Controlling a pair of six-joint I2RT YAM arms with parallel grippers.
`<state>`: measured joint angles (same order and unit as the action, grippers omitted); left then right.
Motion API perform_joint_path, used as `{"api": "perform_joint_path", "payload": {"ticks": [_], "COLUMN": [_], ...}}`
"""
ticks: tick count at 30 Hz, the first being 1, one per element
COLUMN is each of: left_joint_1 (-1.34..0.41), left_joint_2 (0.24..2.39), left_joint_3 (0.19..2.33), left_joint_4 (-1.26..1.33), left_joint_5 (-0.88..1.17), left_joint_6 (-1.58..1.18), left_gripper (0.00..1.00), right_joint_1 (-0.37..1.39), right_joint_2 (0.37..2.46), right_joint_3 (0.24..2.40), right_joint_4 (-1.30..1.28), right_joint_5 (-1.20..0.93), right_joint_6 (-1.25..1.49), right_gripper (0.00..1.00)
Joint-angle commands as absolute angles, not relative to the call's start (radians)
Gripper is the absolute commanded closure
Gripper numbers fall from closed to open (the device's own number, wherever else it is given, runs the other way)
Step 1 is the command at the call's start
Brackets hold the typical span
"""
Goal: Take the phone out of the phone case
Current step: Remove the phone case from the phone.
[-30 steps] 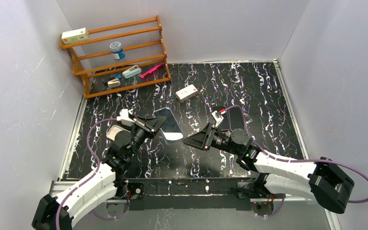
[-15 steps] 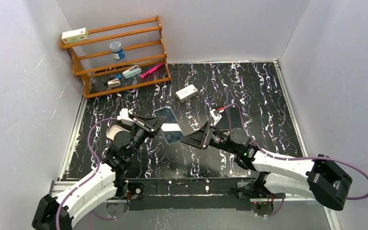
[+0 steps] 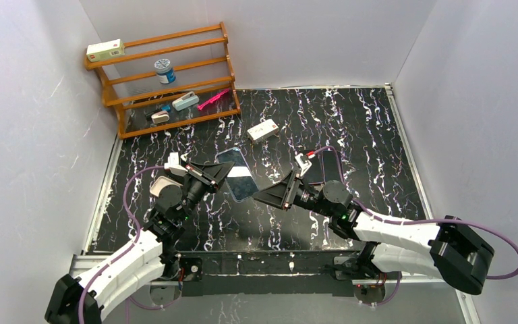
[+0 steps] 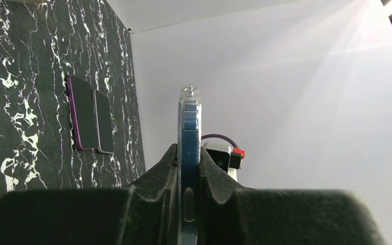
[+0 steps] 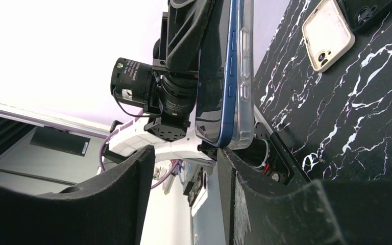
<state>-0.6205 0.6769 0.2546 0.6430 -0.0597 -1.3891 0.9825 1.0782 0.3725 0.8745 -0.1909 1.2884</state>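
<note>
A blue phone (image 3: 238, 175) in a clear case is held above the table by my left gripper (image 3: 210, 177), which is shut on its near end. In the left wrist view the phone (image 4: 189, 153) stands edge-on between the two black fingers. My right gripper (image 3: 274, 196) is open, just to the right of the phone's free end. In the right wrist view the phone (image 5: 225, 76) and its clear case (image 5: 243, 76) hang just past the open jaws, with the case edge near the right finger (image 5: 265, 204).
A wooden rack (image 3: 165, 77) with small items stands at the back left. A white box (image 3: 263, 129) lies mid-table. Two dark phones (image 4: 89, 115) lie side by side on the marbled table (image 3: 364, 128). A beige empty case (image 5: 328, 33) lies under the left arm.
My right gripper has moved left toward the phone's free end. The left gripper has kept its hold and tilted the phone slightly.
</note>
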Motion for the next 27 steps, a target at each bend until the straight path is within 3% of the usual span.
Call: {"api": "perform_joint_path", "payload": {"ticks": [1,20,27], "left_joint_1": [-0.620,-0.661,-0.668], "left_joint_2": [0.650,0.706,0.701], "left_joint_3": [0.267,0.279,0.259], "left_joint_4": [0.741,0.851,0.865], "left_joint_5": [-0.029,0.088,0.092], "left_joint_6": [-1.423,-1.444,-1.420], "left_gripper": [1.00,1.00,1.00], "right_joint_1": [0.986,0.985,0.983], "right_joint_2": [1.083,1.163,1.216], "right_joint_3": [0.406,0.449,0.501], "right_joint_4": [0.942,0.939,0.998], "right_joint_5": [-0.159,-0.033,-0.070], "right_joint_6": [1.292,1.292,1.271], "right_gripper": [0.44,0.45,0.61]}}
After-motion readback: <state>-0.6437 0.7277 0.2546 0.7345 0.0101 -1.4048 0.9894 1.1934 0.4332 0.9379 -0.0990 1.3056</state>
